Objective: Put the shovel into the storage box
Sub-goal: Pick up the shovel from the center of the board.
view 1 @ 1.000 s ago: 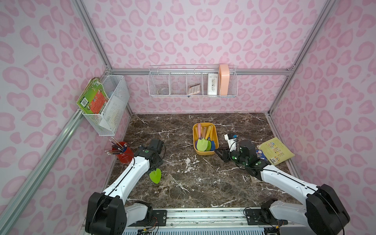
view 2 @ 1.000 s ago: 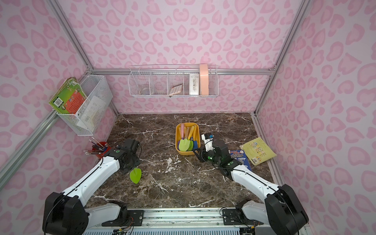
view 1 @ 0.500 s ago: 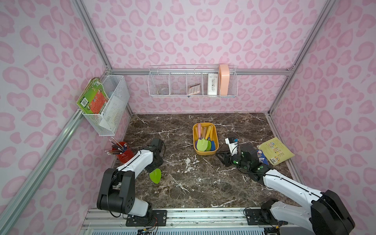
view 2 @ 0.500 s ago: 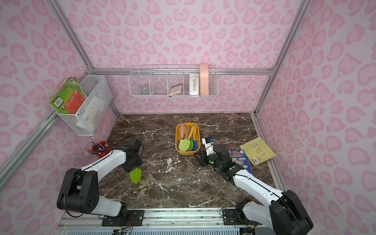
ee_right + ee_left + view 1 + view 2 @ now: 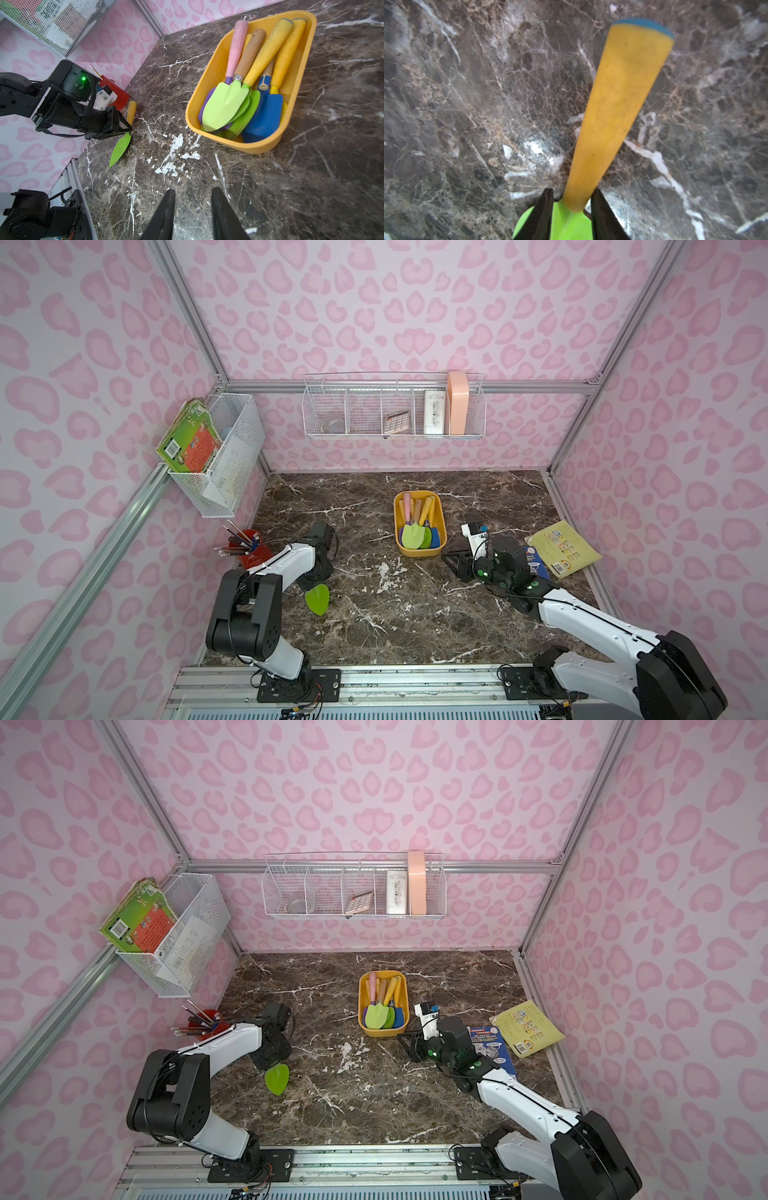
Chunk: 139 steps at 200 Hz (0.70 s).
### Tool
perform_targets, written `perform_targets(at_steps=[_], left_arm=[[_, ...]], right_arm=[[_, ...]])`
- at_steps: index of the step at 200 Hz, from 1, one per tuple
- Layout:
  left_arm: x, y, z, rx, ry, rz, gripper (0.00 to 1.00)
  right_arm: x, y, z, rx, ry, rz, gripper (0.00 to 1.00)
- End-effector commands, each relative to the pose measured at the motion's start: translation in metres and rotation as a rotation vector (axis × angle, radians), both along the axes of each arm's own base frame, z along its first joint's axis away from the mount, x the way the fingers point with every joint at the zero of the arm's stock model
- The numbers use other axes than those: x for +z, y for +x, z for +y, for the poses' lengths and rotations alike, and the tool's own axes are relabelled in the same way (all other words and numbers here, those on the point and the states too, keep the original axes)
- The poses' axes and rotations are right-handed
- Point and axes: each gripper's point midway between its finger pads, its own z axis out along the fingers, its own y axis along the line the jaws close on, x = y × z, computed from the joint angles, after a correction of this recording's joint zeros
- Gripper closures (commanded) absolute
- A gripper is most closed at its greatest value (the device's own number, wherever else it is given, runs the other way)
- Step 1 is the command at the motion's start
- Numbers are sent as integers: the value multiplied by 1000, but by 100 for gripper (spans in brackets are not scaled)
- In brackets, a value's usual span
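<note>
Left claw (image 5: 572,191) straddles the shovel (image 5: 618,108) at its neck, near-left on the table (image 5: 374,635); clamped or not, I cannot tell. Storage box (image 5: 419,551) sits far-centre, well apart, other shovels (image 5: 226,104) inside. Right claw (image 5: 193,190) hangs open, empty. Yellow book (image 5: 563,547): lettering unreadable.

Left gripper (image 5: 572,193) narrowed around shovel (image 5: 618,104) neck (left elbow (image 5: 245,614) raised).

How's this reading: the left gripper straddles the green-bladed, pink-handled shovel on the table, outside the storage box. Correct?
No: the shovel has a yellow handle, not pink; the left wrist view shows it. The left gripper straddles it on the table, outside the storage box.
</note>
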Motion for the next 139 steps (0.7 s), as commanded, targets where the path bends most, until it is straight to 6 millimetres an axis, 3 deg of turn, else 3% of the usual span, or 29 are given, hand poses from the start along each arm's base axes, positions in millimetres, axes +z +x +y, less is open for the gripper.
perform_targets(at_steps=[1,43,87,139], left_arm=[[-1,2,2,-19,15,7,71],[-6,-1,1,-28,10,33,79],[-3,0,-7,-45,-29,75,94],[25,7,-22,-98,-64,8,99]], right_arm=[[6,3,0,-13,16,-24,67],[10,3,-1,-19,20,-36,67],[8,2,-4,-30,18,-35,67],[13,4,-8,-53,26,-65,67]])
